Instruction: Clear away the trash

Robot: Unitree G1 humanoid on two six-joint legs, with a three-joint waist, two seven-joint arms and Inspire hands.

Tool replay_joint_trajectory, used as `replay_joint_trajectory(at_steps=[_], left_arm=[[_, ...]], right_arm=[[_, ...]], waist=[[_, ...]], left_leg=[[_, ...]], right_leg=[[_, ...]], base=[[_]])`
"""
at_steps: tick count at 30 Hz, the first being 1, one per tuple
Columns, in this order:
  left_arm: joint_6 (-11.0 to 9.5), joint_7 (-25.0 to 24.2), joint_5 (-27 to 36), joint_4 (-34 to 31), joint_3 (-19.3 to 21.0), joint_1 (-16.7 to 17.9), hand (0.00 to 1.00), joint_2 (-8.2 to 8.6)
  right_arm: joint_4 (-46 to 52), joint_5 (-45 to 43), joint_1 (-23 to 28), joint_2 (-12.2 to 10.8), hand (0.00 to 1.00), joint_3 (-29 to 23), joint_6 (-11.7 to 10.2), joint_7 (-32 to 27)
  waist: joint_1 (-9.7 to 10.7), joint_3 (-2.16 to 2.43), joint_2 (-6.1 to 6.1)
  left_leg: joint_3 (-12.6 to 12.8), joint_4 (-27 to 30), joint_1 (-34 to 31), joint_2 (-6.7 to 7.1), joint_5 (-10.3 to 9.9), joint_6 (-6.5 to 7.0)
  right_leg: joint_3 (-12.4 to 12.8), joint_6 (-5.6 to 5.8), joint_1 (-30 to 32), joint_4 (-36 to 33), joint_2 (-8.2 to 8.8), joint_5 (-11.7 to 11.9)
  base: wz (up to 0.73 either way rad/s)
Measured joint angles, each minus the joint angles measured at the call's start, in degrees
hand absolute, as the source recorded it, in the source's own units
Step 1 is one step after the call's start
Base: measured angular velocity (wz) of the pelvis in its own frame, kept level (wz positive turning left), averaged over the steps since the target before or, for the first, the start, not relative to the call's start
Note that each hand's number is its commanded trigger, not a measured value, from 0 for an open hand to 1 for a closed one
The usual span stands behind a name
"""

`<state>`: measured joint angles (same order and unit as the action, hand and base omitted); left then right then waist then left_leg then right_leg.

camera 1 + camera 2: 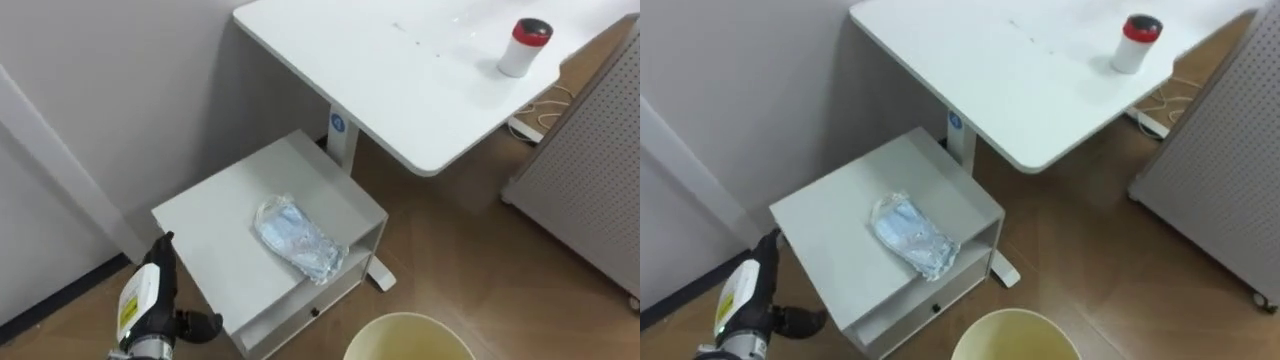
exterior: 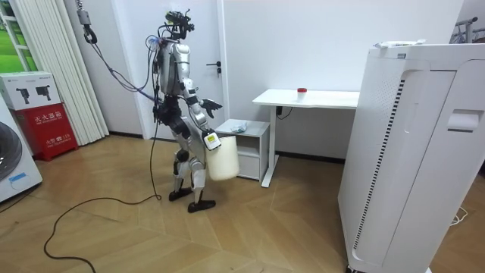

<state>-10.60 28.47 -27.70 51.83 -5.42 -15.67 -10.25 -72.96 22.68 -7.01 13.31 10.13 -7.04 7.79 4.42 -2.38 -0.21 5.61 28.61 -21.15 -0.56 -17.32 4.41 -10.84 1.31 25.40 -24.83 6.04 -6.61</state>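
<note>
As the wrapper (image 1: 297, 238) lies ungrasped at the cabinet's (image 1: 200, 225) front edge, the left hand (image 1: 146, 300) is held open nearby. 1 reach and clasp is judged due. The right hand holds the bin (image 2: 222, 159).

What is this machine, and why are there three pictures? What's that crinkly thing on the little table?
It is a walking robot with two arms, tidying a room. The room view comes from a camera standing farther off and shows the whole robot. The other two pictures come from the two eyes in its head, looking down, so they look nearly alike. On the small pale grey side cabinet lies a crumpled clear plastic bag, bluish inside: probably the garbage. The left robot hand is open at the lower left, not touching it. A cream round plastic bucket hangs at the right robot hand. On the white desk stands a small white can with a red lid.
</note>
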Motion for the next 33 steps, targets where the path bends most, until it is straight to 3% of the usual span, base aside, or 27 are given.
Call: replay_joint_trajectory(at_steps=[3,5,11,16,22,29,33], left_arm=[[-0.2,0.1,0.0,0.2,-0.5,-0.7,0.00,-0.35],[-0.3,0.7,0.8,1.6,-0.6,-2.0,0.00,-0.58],[-1.7,4.1,1.3,5.4,-3.2,-6.9,0.00,-1.56],[-2.6,6.2,1.2,6.8,-6.3,-8.0,0.00,-1.70],[-2.7,9.3,1.1,7.1,-9.3,-9.1,0.00,-1.80],[-2.8,12.7,1.2,9.8,-10.1,-13.9,0.00,-2.18],[-3.7,13.8,1.1,9.9,-10.5,-14.4,0.00,-2.28]], right_arm=[[0.0,2.4,0.0,0.1,1.00,0.2,-0.6,0.4],[0.0,4.8,-0.2,0.3,1.00,1.3,-0.7,0.4],[0.0,8.5,-1.9,0.7,1.00,2.9,-1.9,-0.3],[1.4,9.3,-2.0,1.2,1.00,4.4,-3.4,-1.5],[4.0,10.8,-2.1,2.1,1.00,4.9,-3.6,-2.3],[6.4,11.6,-2.2,2.4,1.00,6.6,-3.8,-4.2],[6.3,12.2,-2.2,2.4,1.00,6.7,-4.0,-5.0]], waist=[[1.0,-0.43,-0.27],[1.8,-1.17,-0.19],[3.3,-1.52,0.20],[4.6,-2.06,1.10],[5.0,-2.16,1.40],[7.0,-2.30,1.67],[7.7,-2.32,1.65]], left_leg=[[0.3,0.2,-2.0,-0.08,0.0,-0.04],[0.1,0.8,-2.8,-0.30,-0.1,-0.15],[0.5,3.3,-8.2,-0.81,-0.3,-0.37],[0.8,4.9,-10.7,-0.88,-0.5,-0.30],[3.0,7.4,-14.5,-1.25,-0.9,-0.01],[3.8,13.4,-19.4,-3.82,-2.6,-0.43],[4.7,15.0,-20.0,-4.87,-3.0,-0.80]], right_leg=[[0.0,-0.17,1.9,-0.3,-0.01,0.1],[-0.2,-0.29,2.2,-0.4,-0.16,0.2],[0.1,-0.90,7.6,-2.4,-0.38,0.6],[0.9,-0.95,10.1,-3.5,-0.44,0.6],[2.6,-1.28,15.5,-6.7,-0.31,0.7],[3.1,-2.38,19.5,-9.4,-2.11,1.3],[4.2,-2.89,20.3,-10.1,-3.07,1.1]], base=[[-0.04],[0.03],[-0.03],[-0.03],[-0.16],[-0.15],[-0.18]])
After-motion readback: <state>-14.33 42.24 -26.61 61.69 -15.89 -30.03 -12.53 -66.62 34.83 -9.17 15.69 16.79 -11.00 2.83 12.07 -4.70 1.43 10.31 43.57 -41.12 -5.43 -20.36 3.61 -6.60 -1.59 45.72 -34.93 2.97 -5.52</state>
